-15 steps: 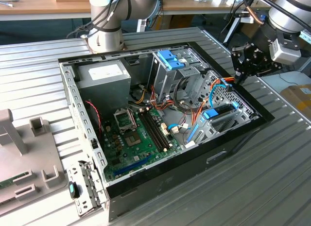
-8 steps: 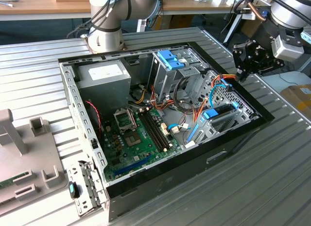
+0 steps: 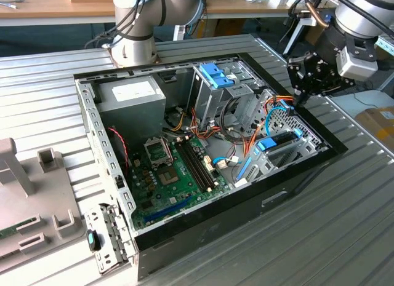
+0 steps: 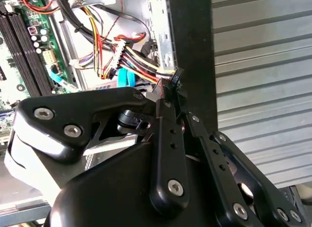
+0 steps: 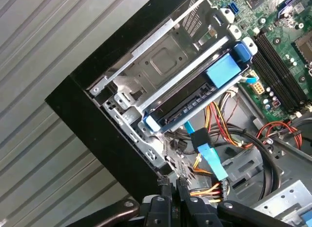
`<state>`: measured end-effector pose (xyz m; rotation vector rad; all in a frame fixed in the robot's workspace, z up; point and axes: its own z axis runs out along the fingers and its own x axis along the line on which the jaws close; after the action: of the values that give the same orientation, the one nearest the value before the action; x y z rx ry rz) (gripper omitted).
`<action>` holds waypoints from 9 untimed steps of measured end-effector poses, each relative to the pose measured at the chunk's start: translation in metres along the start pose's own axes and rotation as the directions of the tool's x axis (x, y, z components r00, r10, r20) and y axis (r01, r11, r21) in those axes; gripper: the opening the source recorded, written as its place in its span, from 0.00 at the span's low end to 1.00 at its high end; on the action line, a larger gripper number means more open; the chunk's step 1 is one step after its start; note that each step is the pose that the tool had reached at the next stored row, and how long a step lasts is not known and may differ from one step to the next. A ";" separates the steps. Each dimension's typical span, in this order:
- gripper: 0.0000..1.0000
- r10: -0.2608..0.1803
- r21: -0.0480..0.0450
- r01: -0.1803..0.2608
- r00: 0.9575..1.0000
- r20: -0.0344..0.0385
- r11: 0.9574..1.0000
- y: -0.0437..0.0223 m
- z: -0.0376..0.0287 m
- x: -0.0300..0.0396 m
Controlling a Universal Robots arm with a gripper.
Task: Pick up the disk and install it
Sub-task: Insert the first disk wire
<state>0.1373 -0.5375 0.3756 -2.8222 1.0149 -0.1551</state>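
The disk (image 3: 275, 144) lies in its blue carrier inside the silver bay at the corner of the open computer case nearest the exterior view's right. In the first wrist view the disk (image 5: 191, 104) shows a dark edge under the blue frame. My gripper (image 3: 300, 100) hangs just above the case's far right rim, a short way behind the disk. Its fingertips (image 4: 168, 92) are pinched on a small black cable connector (image 4: 173, 76) with red, yellow and black wires. In the first wrist view the gripper (image 5: 171, 184) sits by the case's black wall, apart from the disk.
A silver drive cage with a blue latch (image 3: 215, 74) stands at the back of the case. The motherboard (image 3: 166, 169) and power supply (image 3: 132, 92) fill the left part. Orange and blue cables (image 3: 252, 135) cross near the bay. A grey fixture (image 3: 18, 175) stands on the ribbed table.
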 end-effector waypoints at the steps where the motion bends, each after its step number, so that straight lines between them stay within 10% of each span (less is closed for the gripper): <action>1: 0.17 0.017 0.001 -0.017 1.000 -0.006 1.000 0.0085 -0.0015 -0.0063; 9: 0.17 0.051 -0.001 -0.051 0.999 -0.014 0.999 0.0154 -0.0026 -0.0136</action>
<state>0.1169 -0.5408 0.3750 -2.7978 1.0888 -0.1693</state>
